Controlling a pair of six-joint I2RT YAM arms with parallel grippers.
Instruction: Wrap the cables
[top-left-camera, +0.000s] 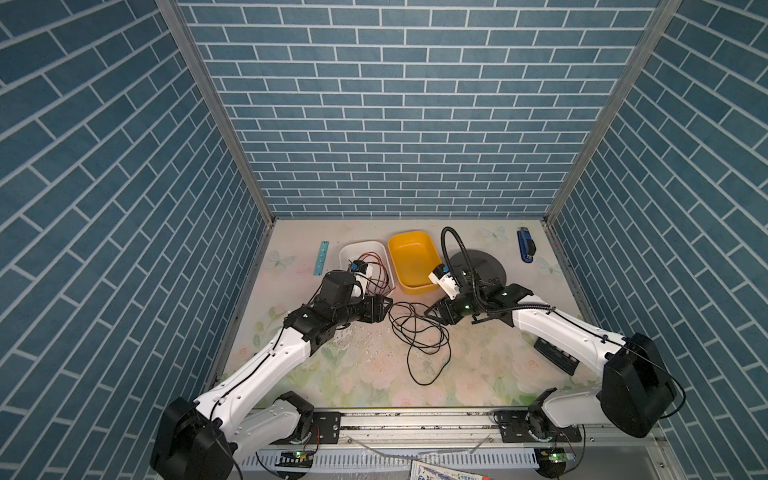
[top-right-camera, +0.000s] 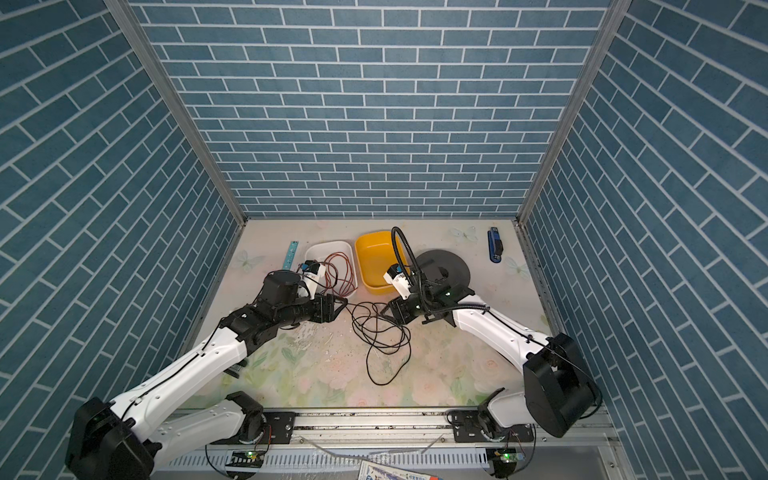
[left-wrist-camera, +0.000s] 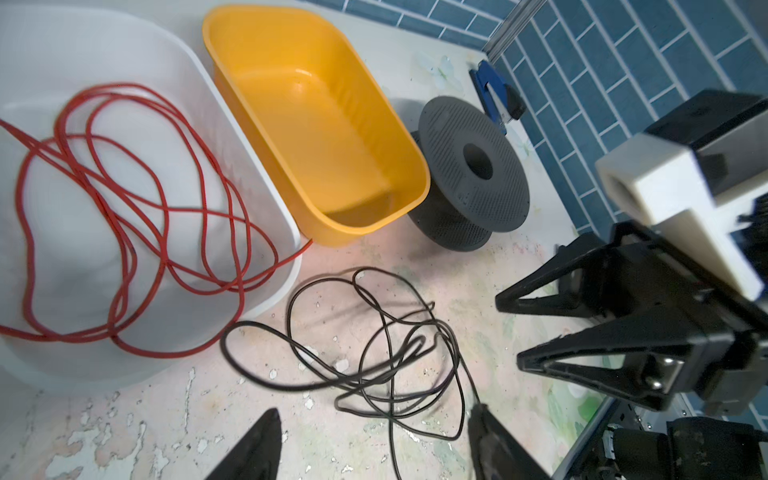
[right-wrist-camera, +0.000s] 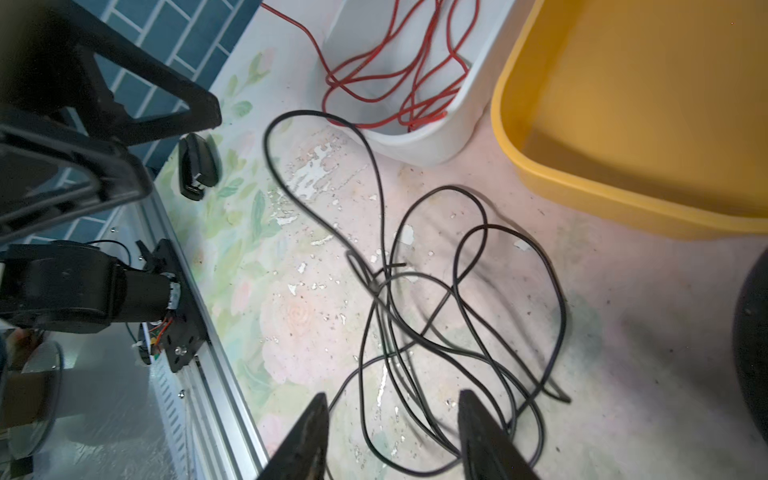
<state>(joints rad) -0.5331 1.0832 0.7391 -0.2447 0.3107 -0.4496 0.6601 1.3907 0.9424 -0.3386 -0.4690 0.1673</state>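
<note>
Both arms (top-left-camera: 266, 361) (top-left-camera: 557, 332) low, inward; left pincer (left-wrist-camera: 374, 411) and right pincer (right-wrist-camera: 392, 395) agape beside black cable (right-wrist-camera: 386, 286).

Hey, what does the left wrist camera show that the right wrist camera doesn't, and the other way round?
Only the left wrist view shows the blue stapler and the right gripper, which is open. Only the right wrist view shows the left gripper, also open, and a small black object beside it. Both show the black cable lying in loose loops, the red wire in the white tub, and the empty yellow tub.
</note>
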